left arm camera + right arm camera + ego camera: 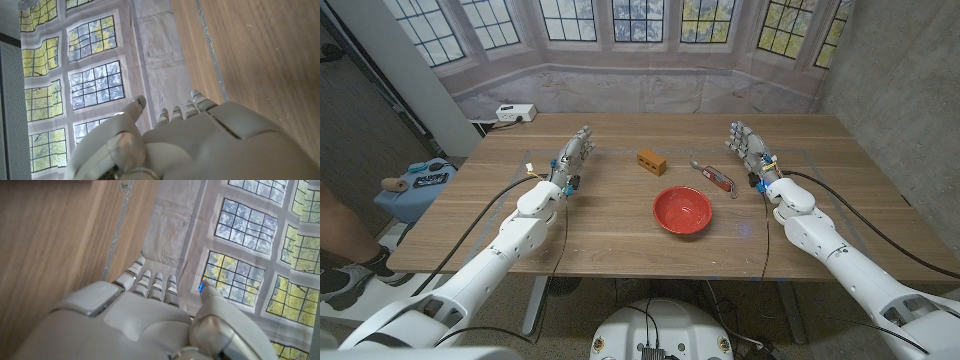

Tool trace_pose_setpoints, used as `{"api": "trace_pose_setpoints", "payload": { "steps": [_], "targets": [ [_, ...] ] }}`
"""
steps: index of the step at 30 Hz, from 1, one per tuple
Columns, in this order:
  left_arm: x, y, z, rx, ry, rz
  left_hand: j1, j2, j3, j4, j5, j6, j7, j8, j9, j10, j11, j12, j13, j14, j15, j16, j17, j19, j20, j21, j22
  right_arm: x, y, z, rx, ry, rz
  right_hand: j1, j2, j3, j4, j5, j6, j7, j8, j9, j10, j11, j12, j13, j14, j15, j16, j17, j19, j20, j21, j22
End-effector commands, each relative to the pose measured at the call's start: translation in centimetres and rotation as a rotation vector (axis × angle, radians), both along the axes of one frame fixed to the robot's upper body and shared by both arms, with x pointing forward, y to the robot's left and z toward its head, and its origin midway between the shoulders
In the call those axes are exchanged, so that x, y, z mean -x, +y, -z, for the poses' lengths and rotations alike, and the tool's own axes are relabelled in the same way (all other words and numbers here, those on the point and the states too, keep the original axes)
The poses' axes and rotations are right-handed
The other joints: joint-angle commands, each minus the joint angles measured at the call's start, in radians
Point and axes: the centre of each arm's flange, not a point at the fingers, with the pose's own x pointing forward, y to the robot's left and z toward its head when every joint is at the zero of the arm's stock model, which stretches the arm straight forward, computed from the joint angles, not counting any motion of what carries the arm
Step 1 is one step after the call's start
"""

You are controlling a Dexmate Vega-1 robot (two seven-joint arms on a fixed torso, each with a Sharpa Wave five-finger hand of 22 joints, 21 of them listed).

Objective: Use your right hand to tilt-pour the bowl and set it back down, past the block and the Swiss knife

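Note:
A red bowl (682,210) sits upright on the wooden table (610,215), near the middle. Behind it stand a small brown block (652,162) and a red Swiss knife (714,174), the knife lying slightly to the bowl's right. My right hand (748,146) stands at the table's right side, beyond the knife, fingers stretched out and holding nothing. My left hand (576,155) is at the left, fingers likewise extended and empty. The right wrist view looks along the right hand's palm (135,325), the left wrist view along the left hand's palm (200,145), both beside bare wood.
A white power strip (516,113) lies at the table's far left corner. A blue object (420,185) stands on the floor to the left, and a person's leg (340,235) is at the picture's left edge. Windows fill the wall behind.

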Motion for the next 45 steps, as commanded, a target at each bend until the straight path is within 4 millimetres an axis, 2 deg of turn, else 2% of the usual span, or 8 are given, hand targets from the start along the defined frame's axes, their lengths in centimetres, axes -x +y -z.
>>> {"api": "trace_pose_setpoints", "payload": {
  "steps": [1,12,22,32,39,45],
  "targets": [
    [-1.0,-0.7,-0.4,-0.02,0.012,0.001,-0.157,-0.172,0.007,-0.006,0.004,0.001,0.003,0.008,0.005,0.0,-0.001,0.008,0.003,0.002,-0.003,0.008,0.001,0.013,0.003,0.006,0.002,-0.3,-0.4,-0.2,0.053,0.031,0.028,0.016,-0.004,0.008,-0.011,0.006,0.008,0.009,0.007,0.003,-0.006,0.0,0.006,0.005,0.004,-0.016,0.005,-0.001,0.011,-0.045,0.006,0.005],
    [-0.7,-0.9,-0.5,-0.031,0.013,0.003,-0.153,-0.173,0.008,-0.013,0.004,0.004,0.005,0.007,0.005,0.004,0.0,0.008,0.003,0.006,-0.003,0.006,0.001,0.016,0.002,0.006,0.002,0.5,-0.2,-0.8,0.11,0.045,0.036,0.036,-0.014,0.014,-0.034,0.005,0.003,0.027,0.007,0.002,-0.003,0.005,0.011,0.004,0.003,-0.014,0.004,-0.012,0.011,-0.043,0.009,0.005],
    [-0.4,-1.1,-0.2,-0.037,0.019,0.006,-0.15,-0.174,0.008,-0.019,0.004,0.006,0.006,0.006,0.006,0.005,0.002,0.008,0.003,0.007,-0.001,0.005,0.001,0.017,0.002,0.005,0.002,2.3,-0.4,-1.4,0.169,0.062,0.042,0.058,-0.021,0.02,-0.058,0.006,0.001,0.045,0.009,0.002,0.004,0.021,0.016,0.004,0.003,-0.009,0.004,-0.022,0.011,-0.041,0.01,0.004],
    [0.0,-1.2,0.0,-0.042,0.022,0.009,-0.146,-0.173,0.009,-0.027,0.004,0.007,0.008,0.004,0.006,0.004,0.001,0.006,0.003,0.008,0.0,0.003,0.001,0.018,0.002,0.004,0.002,4.4,-0.3,-1.6,0.223,0.075,0.059,0.07,-0.025,0.022,-0.074,0.006,-0.003,0.066,0.009,0.002,0.009,0.039,0.019,0.005,0.004,0.0,0.006,-0.027,0.013,-0.038,0.012,0.004],
    [0.1,-1.2,0.1,-0.042,0.018,0.014,-0.142,-0.173,0.01,-0.033,0.005,0.009,0.01,0.004,0.006,0.004,0.001,0.005,0.003,0.009,0.003,0.002,0.001,0.018,0.003,0.003,0.002,5.6,-0.2,-1.9,0.275,0.086,0.074,0.085,-0.034,0.022,-0.095,0.006,0.004,0.103,0.013,0.001,0.017,0.071,0.022,0.004,0.008,0.013,0.008,-0.035,0.02,-0.035,0.015,0.004],
    [0.3,-1.2,0.2,-0.046,0.02,0.016,-0.139,-0.172,0.01,-0.038,0.005,0.012,0.009,0.004,0.006,0.005,0.002,0.005,0.003,0.009,0.004,0.002,0.001,0.018,0.005,0.002,0.002,6.9,0.0,-2.2,0.327,0.099,0.085,0.098,-0.047,0.021,-0.112,0.006,0.008,0.115,0.014,0.0,0.031,0.095,0.026,0.003,0.022,0.026,0.012,-0.04,0.035,-0.027,0.019,0.004]
  ]
}}
